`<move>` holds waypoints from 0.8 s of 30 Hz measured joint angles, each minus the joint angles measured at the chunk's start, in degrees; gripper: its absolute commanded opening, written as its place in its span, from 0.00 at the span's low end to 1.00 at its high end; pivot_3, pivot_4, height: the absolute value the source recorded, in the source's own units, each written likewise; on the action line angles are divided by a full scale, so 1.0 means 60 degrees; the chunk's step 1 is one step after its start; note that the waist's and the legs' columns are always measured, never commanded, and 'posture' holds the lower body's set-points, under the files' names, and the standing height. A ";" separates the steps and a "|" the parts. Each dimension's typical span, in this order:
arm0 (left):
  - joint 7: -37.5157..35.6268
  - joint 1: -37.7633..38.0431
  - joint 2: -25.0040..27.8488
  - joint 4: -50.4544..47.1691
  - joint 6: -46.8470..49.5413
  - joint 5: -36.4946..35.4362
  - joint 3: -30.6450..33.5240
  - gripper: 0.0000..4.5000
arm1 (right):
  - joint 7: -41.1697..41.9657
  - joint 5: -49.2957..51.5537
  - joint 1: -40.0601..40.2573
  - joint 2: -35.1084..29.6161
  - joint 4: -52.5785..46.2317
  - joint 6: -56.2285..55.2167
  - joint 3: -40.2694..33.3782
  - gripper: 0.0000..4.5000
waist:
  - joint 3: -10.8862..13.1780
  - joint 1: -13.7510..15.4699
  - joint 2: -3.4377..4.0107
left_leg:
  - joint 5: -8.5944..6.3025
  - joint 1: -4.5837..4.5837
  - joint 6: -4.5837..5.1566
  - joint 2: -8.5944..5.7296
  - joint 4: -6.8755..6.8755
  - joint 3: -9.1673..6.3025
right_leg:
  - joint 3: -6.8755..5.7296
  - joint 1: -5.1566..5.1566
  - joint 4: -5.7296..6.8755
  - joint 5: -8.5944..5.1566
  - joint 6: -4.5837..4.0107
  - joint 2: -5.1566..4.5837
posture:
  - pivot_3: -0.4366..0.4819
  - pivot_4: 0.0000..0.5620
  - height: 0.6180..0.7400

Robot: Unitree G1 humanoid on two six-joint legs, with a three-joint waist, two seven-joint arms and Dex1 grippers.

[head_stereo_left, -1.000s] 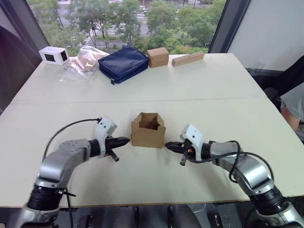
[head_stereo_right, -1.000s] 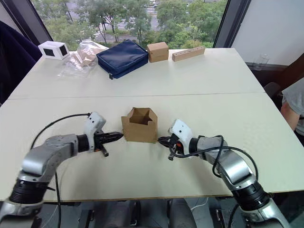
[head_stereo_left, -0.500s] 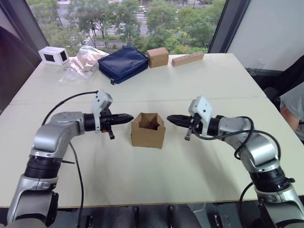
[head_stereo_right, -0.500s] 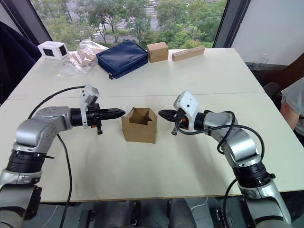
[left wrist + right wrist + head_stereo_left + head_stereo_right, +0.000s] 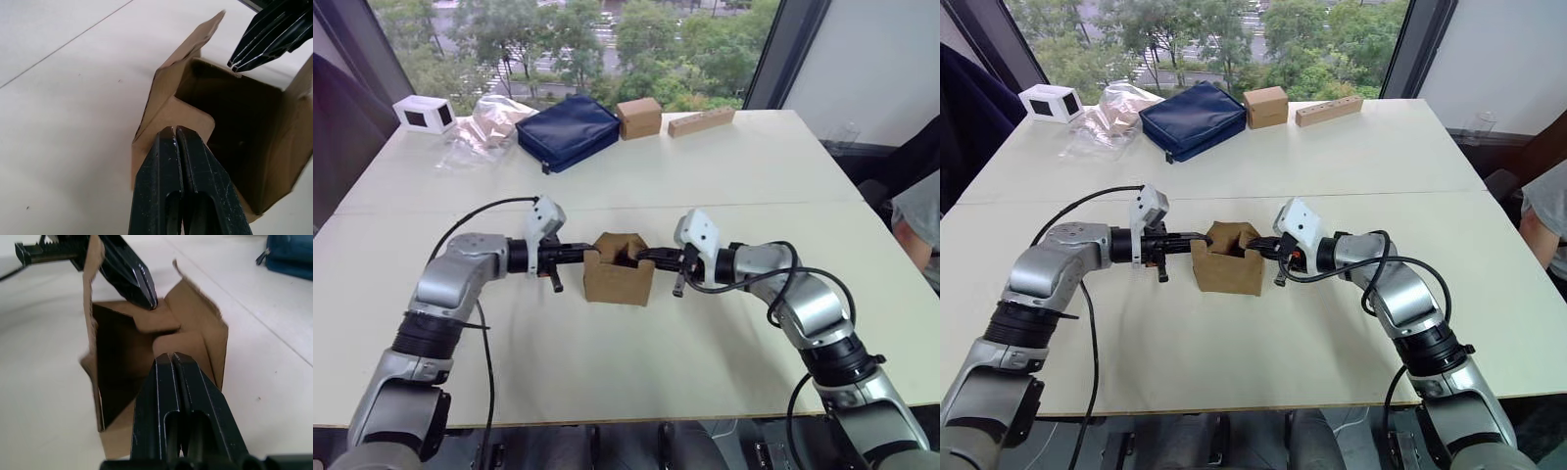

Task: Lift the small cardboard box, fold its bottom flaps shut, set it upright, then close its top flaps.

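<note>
While the small cardboard box (image 5: 619,277) sits upright on the near half of the pale table (image 5: 754,166), about midway between my two arms, its top is open and its short flaps stand up or lean inward around the dark hollow. My left gripper (image 5: 585,253) comes at it from my left with both black fingers pressed flat together — in the left wrist view the joined tips (image 5: 175,131) rest on the notched flap nearest them, tipping it in over the opening. My right gripper (image 5: 644,256) meets the box from the opposite side, fingers likewise squeezed together with nothing between them; its tips lie on the flap on that side, which in the right wrist view is bent inward. Each wrist view also catches the other gripper's closed tips at the far rim of the box. The two flaps on the remaining sides stand more or less upright.

The box itself stands just on my side of the seam that runs across the table. Well beyond it, along the far edge by the window, lie a dark blue zipped pouch (image 5: 568,130), a second brown carton (image 5: 638,117) with its flaps shut, and a long thin cardboard bar (image 5: 701,121) just beside that. Further to my left are a crumpled clear plastic bag (image 5: 481,127) and a white box with a dark window (image 5: 424,114) — all well apart from the work.
</note>
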 measured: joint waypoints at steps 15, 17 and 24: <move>0.0232 -0.0136 -0.0340 0.0107 0.0307 -0.0151 0.0223 0.01 | 0.0105 -0.0362 -0.0323 0.0252 0.0837 -0.0642 -0.0187 0.00 | -0.0001 -0.0012 0.0001 | 0.0000 0.0001 0.0000 0.0001 0.0000 -0.0002 | 0.0000 0.0000 0.0002 0.0000 0.0000 0.0002 | 0.48 0.27 1.00; 0.0183 -0.0156 -0.0280 0.0107 0.0717 -0.0547 0.0579 0.01 | 0.0183 0.0206 -0.0154 0.0346 0.0527 -0.0639 -0.0791 0.00 | 0.0001 -0.0012 0.0000 | 0.0000 -0.0002 -0.0001 0.0003 0.0000 -0.0003 | 0.0000 -0.0002 0.0002 0.0000 0.0000 0.0002 | 0.48 0.27 1.00; 0.0270 -0.1912 0.0006 0.2135 0.0574 -0.0849 0.1707 0.01 | -0.0047 0.1613 0.0053 -0.0039 -0.1447 0.0199 -0.2302 0.00 | -0.0002 0.0003 0.0006 | 0.0000 0.0003 0.0000 -0.0006 -0.0002 -0.0006 | -0.0007 0.0003 0.0000 0.0000 0.0000 -0.0001 | 0.48 0.27 1.00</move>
